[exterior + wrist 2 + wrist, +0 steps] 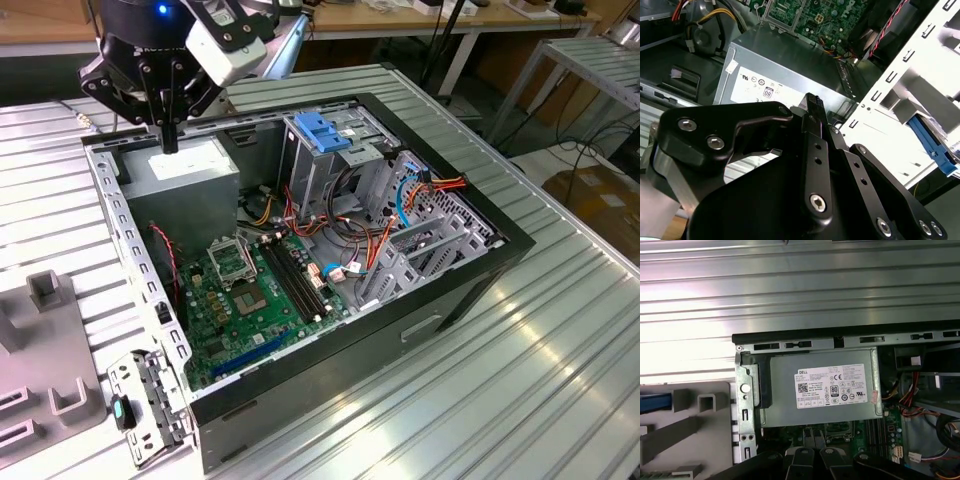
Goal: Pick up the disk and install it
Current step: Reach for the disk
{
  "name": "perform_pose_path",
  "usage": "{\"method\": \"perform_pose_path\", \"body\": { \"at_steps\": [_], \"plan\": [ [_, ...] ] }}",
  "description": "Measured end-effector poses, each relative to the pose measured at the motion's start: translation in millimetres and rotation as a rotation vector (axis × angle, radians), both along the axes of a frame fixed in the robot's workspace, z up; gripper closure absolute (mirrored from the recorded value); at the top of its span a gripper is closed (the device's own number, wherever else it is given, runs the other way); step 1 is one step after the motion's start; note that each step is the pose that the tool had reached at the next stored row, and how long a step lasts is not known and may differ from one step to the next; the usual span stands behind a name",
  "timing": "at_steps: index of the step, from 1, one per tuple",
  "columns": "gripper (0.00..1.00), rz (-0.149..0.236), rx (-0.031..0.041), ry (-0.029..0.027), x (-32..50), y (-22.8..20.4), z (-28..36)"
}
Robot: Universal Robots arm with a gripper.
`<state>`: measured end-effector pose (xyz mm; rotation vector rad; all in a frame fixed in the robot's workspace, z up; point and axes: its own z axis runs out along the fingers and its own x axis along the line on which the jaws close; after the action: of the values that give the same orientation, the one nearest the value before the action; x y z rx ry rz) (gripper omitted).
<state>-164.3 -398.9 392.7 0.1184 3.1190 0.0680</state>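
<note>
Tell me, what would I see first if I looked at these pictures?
The open computer in the middle of the exterior view, lying on a ribbed metal table, with its green board and coloured wires showing. Then the black gripper hanging just above the grey power box at the exterior view's left, and the bright blue plate atop the metal cage.

Lab workshop: open computer case (330,375) on ribbed aluminium bench (520,380).

Your gripper (169,143), its fingertips pressed together, hangs just above the grey power supply (190,172) inside the open computer case (400,330) on the ribbed table (560,370).
</note>
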Motion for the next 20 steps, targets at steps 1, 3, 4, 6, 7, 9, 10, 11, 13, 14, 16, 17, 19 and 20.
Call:
{"method": "perform_pose_path", "body": {
  "at_steps": [1, 3, 4, 6, 7, 9, 10, 11, 13, 14, 16, 17, 19, 20],
  "plan": [
    [0.89, 0.000, 0.0000, 0.0001, -0.5, 0.0, 0.0],
    [0.89, 0.000, 0.0000, 0.0003, -1.3, 0.0, -0.1],
    [0.89, 0.000, 0.0000, 0.0004, -1.6, 0.0, 0.0],
    [0.89, 0.000, 0.0000, 0.0007, -2.4, 0.0, 0.0],
    [0.89, 0.000, 0.0000, 0.0010, -2.9, 0.0, -0.1],
    [0.89, 0.000, 0.0000, 0.0012, -3.5, 0.0, -0.1],
    [0.89, 0.000, -0.0001, 0.0013, -3.9, 0.0, -0.1],
    [0.89, 0.000, 0.0000, 0.0015, -4.5, 0.0, -0.2],
    [0.89, 0.000, 0.0001, 0.0017, -5.2, 0.0, -0.2],
    [0.89, 0.000, -0.0001, 0.0020, -5.8, 0.0, -0.2],
    [0.89, 0.000, 0.0000, 0.0024, -6.9, 0.0, -0.2],
    [0.89, 0.000, 0.0000, 0.0025, -7.3, 0.0, -0.3],
    [0.89, 0.000, -0.0001, 0.0030, -8.4, 0.0, -0.2],
    [0.89, 0.000, 0.0000, 0.0033, -8.9, 0.0, -0.3]
  ]
}}
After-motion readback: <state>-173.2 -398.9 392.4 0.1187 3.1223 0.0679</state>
